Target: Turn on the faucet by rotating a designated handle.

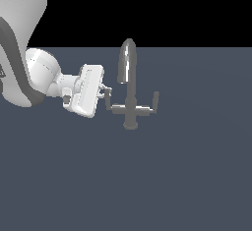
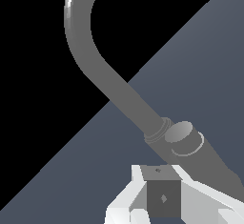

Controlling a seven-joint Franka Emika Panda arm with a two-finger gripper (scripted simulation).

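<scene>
Black backdrop, flat slate-blue bench (image 1: 187, 176). The small shiny grey metal faucet (image 1: 129, 85) with arched spout stands mid-bench. My white gripper (image 1: 107, 99) is at its thin grey L-shaped handle (image 1: 114, 106) on the exterior view's left; spread or pinching, I cannot tell. Risk: fingers slip off the upturned tip if poorly seated. Wrist view shows only spout and post up close; the twin lever (image 1: 150, 104) appears in the exterior view alone.

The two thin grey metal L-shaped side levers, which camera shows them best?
The exterior view: both levers show, one by the gripper, the other opposite. The wrist view shows only the grey arched spout and post.
</scene>
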